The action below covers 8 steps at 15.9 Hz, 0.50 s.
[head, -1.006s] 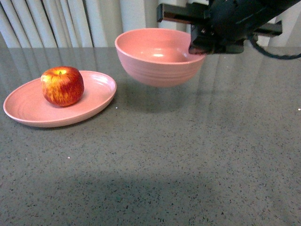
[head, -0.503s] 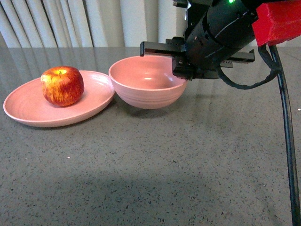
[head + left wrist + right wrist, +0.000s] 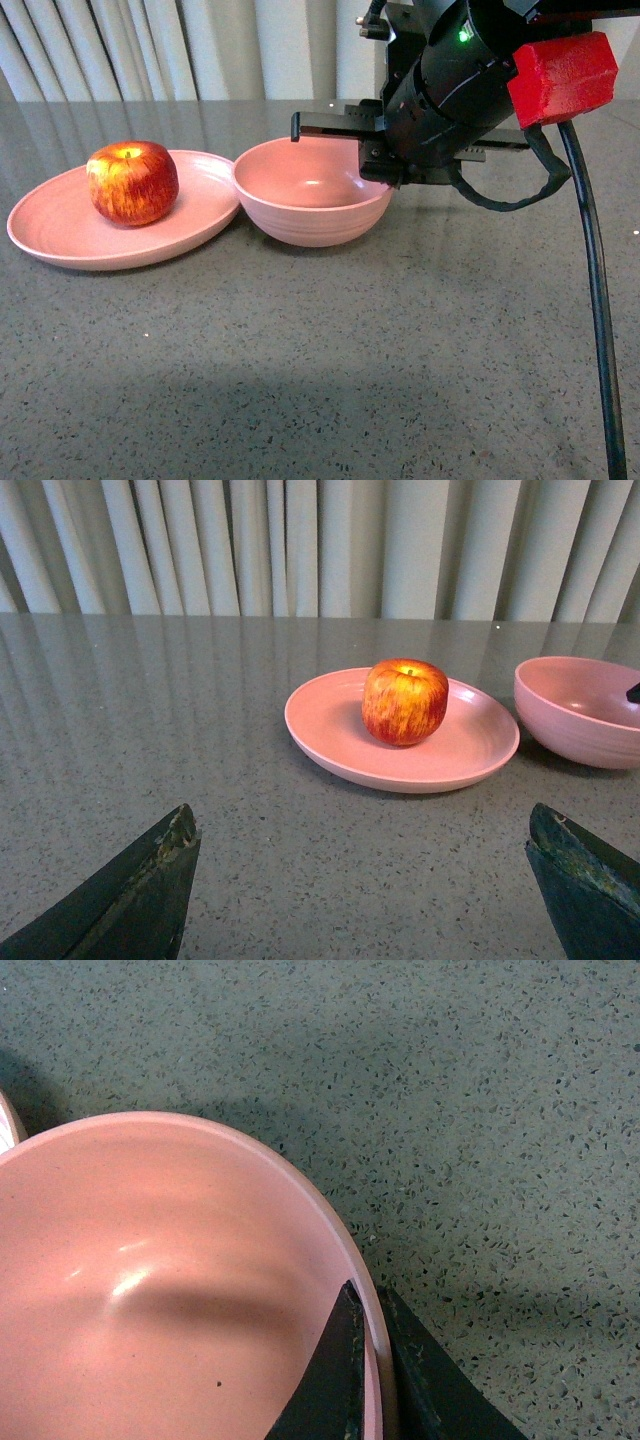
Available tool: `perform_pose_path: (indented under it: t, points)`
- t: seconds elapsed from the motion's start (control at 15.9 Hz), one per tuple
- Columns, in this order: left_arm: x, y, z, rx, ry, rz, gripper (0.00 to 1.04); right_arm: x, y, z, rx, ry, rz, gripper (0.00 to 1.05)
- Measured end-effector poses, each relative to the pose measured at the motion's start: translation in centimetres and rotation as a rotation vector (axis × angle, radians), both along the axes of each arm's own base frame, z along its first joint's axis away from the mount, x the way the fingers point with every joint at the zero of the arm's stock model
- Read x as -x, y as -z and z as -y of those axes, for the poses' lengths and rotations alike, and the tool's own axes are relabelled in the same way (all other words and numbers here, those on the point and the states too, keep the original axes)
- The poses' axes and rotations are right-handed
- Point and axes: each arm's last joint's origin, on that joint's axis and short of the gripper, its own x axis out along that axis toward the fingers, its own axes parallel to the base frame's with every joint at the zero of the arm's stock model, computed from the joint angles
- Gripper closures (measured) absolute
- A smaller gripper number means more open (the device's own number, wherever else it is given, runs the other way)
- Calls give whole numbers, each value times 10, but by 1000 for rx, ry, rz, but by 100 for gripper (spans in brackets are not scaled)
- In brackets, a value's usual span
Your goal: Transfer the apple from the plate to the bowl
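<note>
The red apple [image 3: 132, 181] with yellow streaks sits on the shallow pink plate [image 3: 60, 235] at the left; both also show in the left wrist view, apple [image 3: 404, 701] on plate [image 3: 330, 730]. The deep pink bowl [image 3: 300, 205] rests on the table just right of the plate, its wall close to the plate's rim. My right gripper [image 3: 378, 165] is shut on the bowl's right rim; the right wrist view shows one finger inside and one outside the rim of the bowl [image 3: 150, 1290]. My left gripper [image 3: 365, 875] is open and empty, low over the table, facing the plate.
A grey speckled tabletop [image 3: 330, 370] spreads in front of plate and bowl. Pale curtains [image 3: 150, 45] hang behind the table. A black cable [image 3: 595, 300] with a red block [image 3: 560, 78] hangs from my right arm at the right.
My right gripper has carried the bowl down and to the left, from raised in the air to resting on the table beside the plate. Apple and plate have not moved.
</note>
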Motion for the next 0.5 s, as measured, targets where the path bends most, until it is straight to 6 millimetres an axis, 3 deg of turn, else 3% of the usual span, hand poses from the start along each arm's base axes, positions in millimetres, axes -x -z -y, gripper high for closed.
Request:
perform_pose_path:
  t: [0.31, 0.5]
  points:
    - [0, 0, 0, 0, 0, 0, 7, 0, 3, 0, -1, 0, -14, 102]
    - [0, 0, 0, 0, 0, 0, 7, 0, 4, 1, 0, -1, -20, 73]
